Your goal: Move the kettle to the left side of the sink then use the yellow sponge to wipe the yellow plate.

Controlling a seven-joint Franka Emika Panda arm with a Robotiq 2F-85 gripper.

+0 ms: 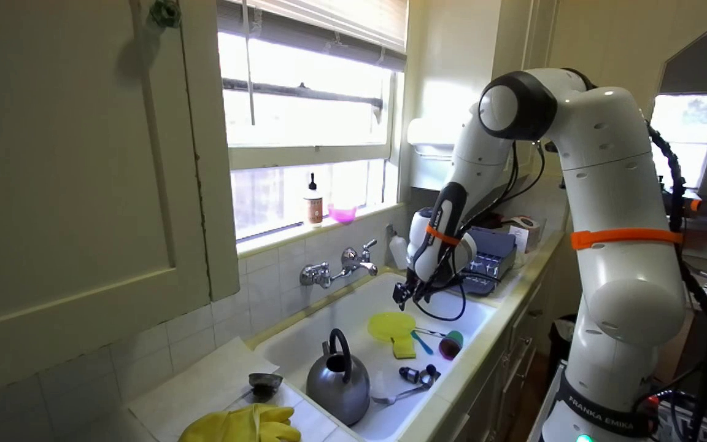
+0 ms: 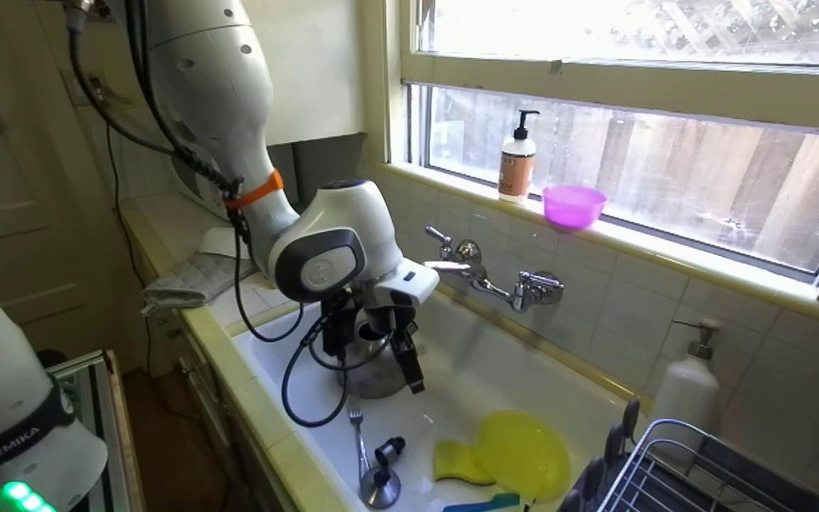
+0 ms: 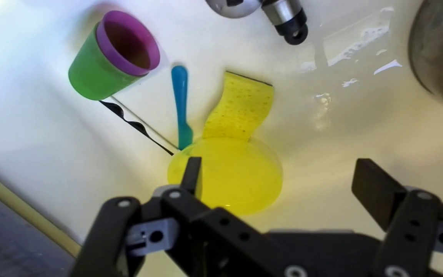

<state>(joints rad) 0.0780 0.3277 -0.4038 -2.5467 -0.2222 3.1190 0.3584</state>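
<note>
The grey kettle (image 1: 341, 388) with a black handle stands upright in the sink (image 1: 286, 350) at one end. In an exterior view my arm partly hides the kettle (image 2: 381, 382); only its side shows at the right edge of the wrist view (image 3: 442, 57). The round yellow plate (image 1: 388, 325) lies on the sink floor. The yellow sponge (image 3: 240, 105) touches the plate's edge, and its end seems to lie under or against the plate (image 3: 240, 177). My gripper (image 3: 278, 165) is open and empty, above the sink, with one finger over the plate in the wrist view.
A blue knife (image 3: 180, 104), green and purple stacked cups (image 3: 94, 69), a fork (image 2: 358, 434) and metal utensils (image 2: 381, 487) lie in the sink. The faucet (image 1: 353, 264) juts from the wall. A dish rack (image 2: 665, 455) and yellow gloves (image 1: 240, 425) sit on the counters.
</note>
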